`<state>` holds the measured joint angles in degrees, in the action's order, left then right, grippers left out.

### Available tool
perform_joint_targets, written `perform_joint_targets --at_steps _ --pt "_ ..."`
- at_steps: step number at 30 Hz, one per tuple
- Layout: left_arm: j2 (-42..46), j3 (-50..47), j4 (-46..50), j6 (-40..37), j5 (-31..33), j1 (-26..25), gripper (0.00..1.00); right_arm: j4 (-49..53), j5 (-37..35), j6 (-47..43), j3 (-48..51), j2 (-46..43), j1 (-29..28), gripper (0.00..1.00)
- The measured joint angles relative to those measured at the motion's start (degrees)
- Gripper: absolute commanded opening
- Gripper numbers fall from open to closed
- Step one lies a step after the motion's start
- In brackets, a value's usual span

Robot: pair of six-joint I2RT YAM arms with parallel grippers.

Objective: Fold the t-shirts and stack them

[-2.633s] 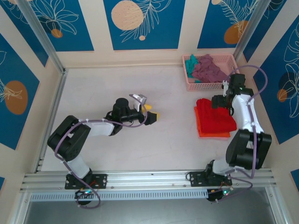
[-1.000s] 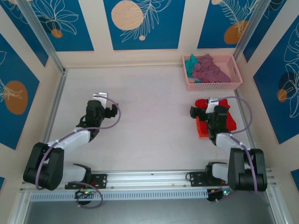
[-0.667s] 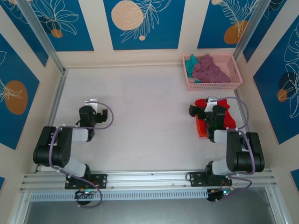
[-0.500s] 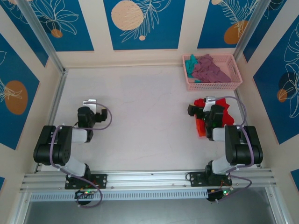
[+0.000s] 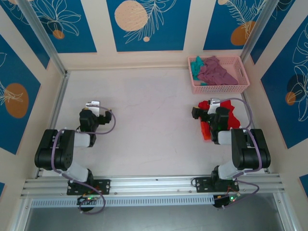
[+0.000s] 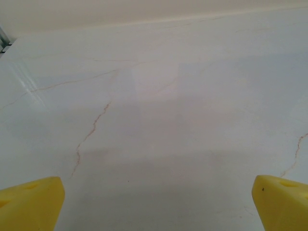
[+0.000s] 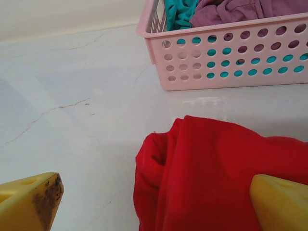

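Observation:
A rumpled bright red t-shirt (image 5: 233, 119) lies on an orange one (image 5: 205, 131) at the right of the table. Teal (image 5: 196, 65) and mauve-purple (image 5: 215, 70) t-shirts lie crumpled in the pink basket (image 5: 226, 88). My right gripper (image 5: 208, 109) hangs low over the stack's far-left part, open; the red t-shirt (image 7: 216, 173) lies below between its yellow fingertips (image 7: 29, 202), not gripped. My left gripper (image 5: 93, 107) is folded back at the left, open over bare table, with one yellow fingertip (image 6: 29, 204) at each lower corner of its wrist view.
The pink basket (image 7: 226, 62) stands just beyond the red t-shirt, against the back right corner. Walls with metal rails close the table on the left, back and right. The white marbled tabletop (image 5: 149, 120) stretches between the two arms.
Both arms have drawn back toward their bases. The left gripper left the table's middle for the left side; the right gripper moved left and down over the red stack. Both stayed open.

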<state>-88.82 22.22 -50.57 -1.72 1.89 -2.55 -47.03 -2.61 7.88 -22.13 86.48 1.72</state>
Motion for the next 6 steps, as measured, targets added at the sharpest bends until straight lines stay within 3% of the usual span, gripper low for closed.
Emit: perform_joint_targets --at_steps 6 --pt "0.0 0.0 0.0 -0.2 0.0 -0.1 1.00 0.0 0.0 0.0 0.0 0.0 0.0 0.99"
